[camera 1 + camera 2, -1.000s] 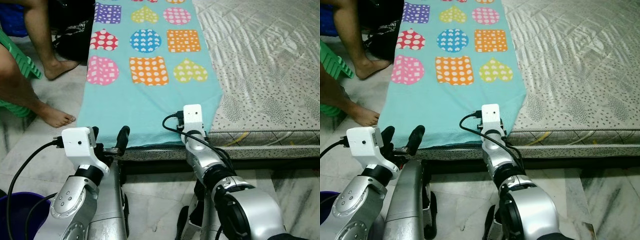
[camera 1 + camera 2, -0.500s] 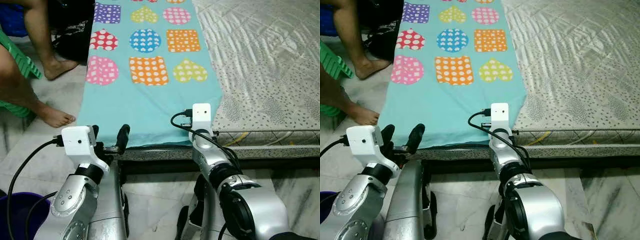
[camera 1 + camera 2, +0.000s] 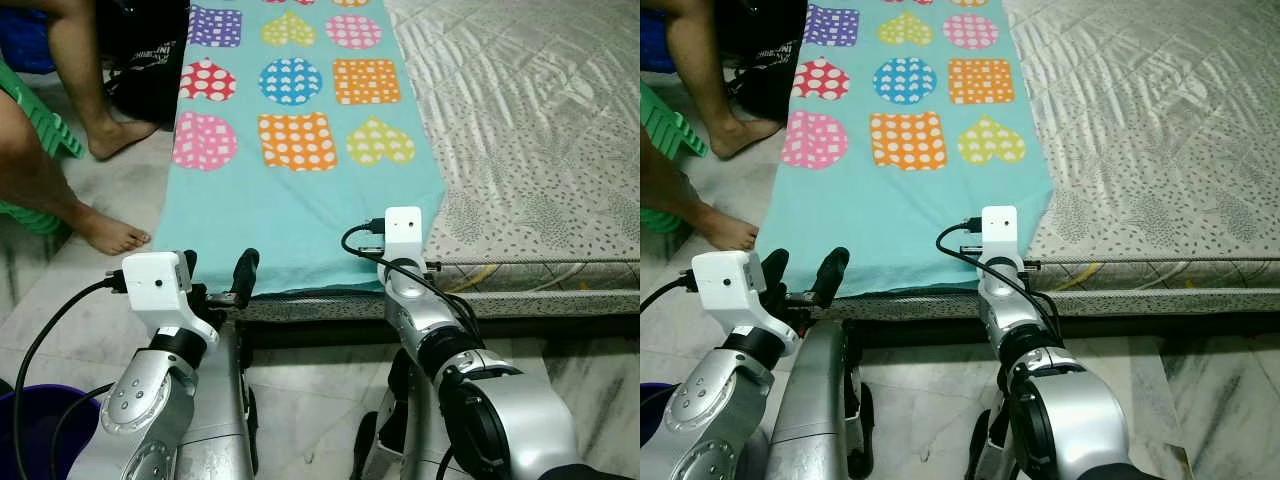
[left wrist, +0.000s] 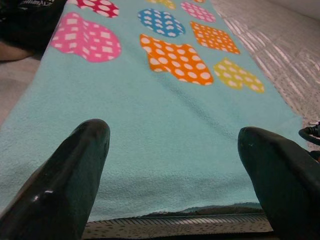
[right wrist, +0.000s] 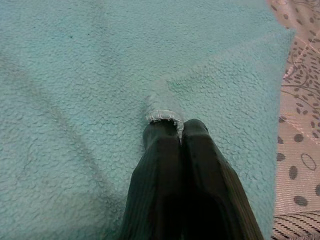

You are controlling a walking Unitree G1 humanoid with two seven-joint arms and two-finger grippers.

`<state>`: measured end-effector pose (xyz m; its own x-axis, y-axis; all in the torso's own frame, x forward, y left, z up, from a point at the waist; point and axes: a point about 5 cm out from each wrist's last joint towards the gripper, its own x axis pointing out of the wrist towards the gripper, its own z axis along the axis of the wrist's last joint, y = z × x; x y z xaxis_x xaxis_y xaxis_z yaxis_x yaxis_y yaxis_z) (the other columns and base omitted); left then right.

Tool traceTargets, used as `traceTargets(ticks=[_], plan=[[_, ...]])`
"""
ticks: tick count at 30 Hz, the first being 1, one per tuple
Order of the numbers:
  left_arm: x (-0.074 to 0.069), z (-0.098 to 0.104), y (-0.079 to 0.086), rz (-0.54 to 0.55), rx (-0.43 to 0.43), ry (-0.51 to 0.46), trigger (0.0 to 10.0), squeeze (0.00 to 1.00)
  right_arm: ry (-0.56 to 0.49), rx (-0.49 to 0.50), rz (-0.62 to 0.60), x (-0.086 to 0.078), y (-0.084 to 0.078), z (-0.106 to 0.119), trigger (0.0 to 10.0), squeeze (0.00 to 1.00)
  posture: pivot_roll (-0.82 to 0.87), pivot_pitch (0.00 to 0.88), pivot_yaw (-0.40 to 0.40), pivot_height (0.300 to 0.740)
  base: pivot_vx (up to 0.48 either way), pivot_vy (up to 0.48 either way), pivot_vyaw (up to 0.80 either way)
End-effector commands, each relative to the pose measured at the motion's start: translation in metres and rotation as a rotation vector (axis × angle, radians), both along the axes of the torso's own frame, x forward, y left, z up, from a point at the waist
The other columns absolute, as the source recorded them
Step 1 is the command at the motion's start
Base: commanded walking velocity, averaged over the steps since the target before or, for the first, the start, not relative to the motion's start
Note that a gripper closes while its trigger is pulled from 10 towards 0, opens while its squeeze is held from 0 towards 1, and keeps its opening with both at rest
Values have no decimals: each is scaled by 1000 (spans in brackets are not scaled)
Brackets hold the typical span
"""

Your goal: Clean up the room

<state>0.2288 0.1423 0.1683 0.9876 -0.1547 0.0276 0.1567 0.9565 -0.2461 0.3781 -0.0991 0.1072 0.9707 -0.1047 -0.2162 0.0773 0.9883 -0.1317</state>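
At the bed's near edge, the right gripper (image 5: 179,131) pinches the teal blanket (image 3: 300,200).
Its fingers are closed on a small fold near the blanket's right corner; the left gripper (image 4: 172,150), spread wide, hovers at the left hem. Best seat both grips evenly before pulling. The blanket lies on a speckled mattress (image 3: 540,120) above marble floor (image 3: 130,200), beside a seated person's foot (image 3: 110,232).

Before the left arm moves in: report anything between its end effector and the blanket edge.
Nothing visible blocks it. The left end effector is open, fingers apart, just short of the teal blanket at its near hem. The right end effector is shut on the blanket.
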Motion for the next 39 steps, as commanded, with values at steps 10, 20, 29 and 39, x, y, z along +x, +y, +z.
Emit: traceTargets(ticks=[10,20,29,39], plan=[[11,-4,3,16,1,-14,10000,0,-163,195,-157,-1,-79,8,0,0,238,233,-45,534,0,0,0],[11,-5,2,16,-4,-16,10000,0,-174,210,-124,-2,-77,8,863,0,235,233,-48,534,0,0,-716],[10,-6,2,13,-6,-16,10000,0,-168,202,-79,-6,-76,3,8235,0,232,234,-48,534,0,0,0],[9,-9,0,1,-8,-5,10000,0,-96,154,-32,-19,-79,-19,10000,0,226,232,-54,534,0,0,0]])
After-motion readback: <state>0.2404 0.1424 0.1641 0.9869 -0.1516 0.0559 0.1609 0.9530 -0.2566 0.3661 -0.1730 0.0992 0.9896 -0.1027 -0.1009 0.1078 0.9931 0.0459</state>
